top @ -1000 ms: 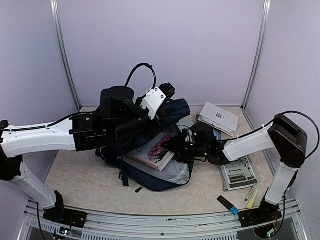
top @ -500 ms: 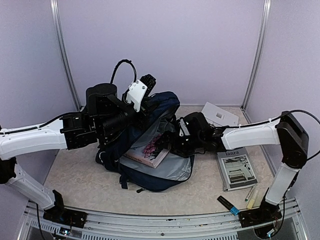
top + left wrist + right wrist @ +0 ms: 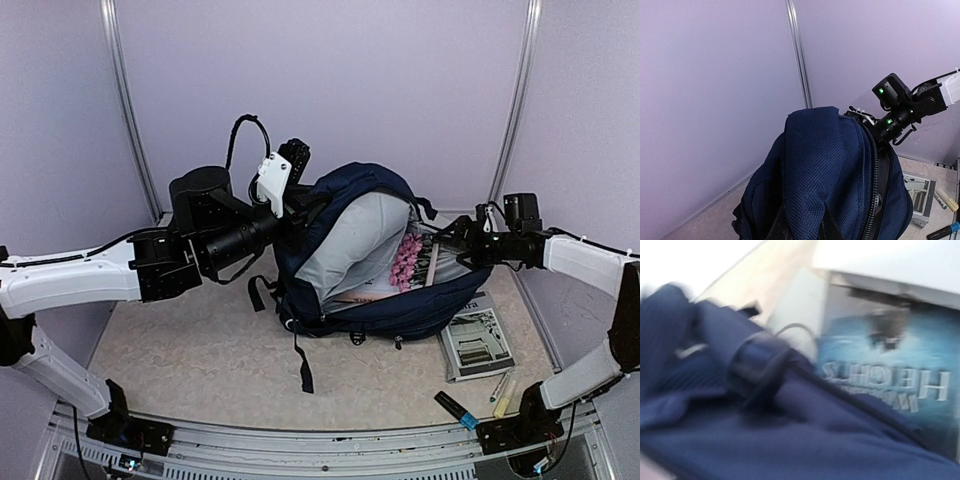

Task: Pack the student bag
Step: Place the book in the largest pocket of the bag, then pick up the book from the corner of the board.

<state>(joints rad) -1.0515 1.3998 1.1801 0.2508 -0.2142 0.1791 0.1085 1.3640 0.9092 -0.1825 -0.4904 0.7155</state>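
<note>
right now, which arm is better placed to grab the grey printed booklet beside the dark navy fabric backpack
Right: the grey printed booklet lies on that arm's side, near the right gripper, which looks empty. The left gripper is shut on the top of the dark navy fabric backpack, holding it up.

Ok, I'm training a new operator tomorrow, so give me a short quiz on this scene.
1. True or false: the dark navy fabric backpack lies flat and zipped shut.
2. What shows against its light grey lining? A) a pink-flowered book B) a marker C) nothing
3. Which claw grips the backpack's top?
Key: 1 false, it is held up and open. 2 A. 3 the left claw.
</note>
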